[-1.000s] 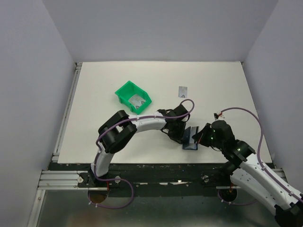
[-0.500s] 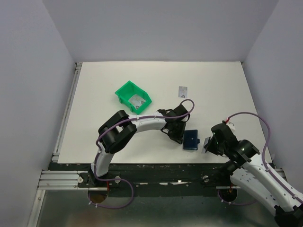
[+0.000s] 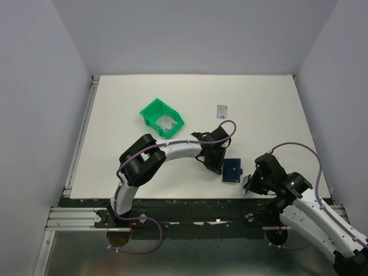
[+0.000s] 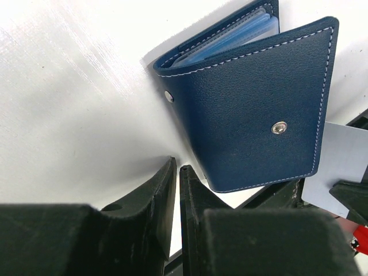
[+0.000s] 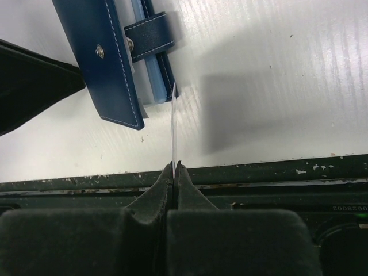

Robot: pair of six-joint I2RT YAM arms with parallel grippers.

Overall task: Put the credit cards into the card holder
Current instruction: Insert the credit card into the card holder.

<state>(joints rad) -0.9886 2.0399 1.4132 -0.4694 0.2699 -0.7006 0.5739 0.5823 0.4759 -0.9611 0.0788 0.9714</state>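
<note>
The right arm sat low at the counter (image 3: 270,109) edge, right gripper (image 5: 174,167) clamping a card (image 5: 174,123) edge-on just beside the holder (image 3: 232,170). The left arm curled rightward, left gripper (image 4: 177,167) narrowly parted at the holder's corner.

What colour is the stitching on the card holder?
White, along the edges of the navy-blue card holder; it shows best in the left wrist view.

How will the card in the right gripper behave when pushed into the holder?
The card looks thin yet stiff, standing straight from the right gripper; it likely slides in. Pinched only at one edge, it may bow or twist.
</note>
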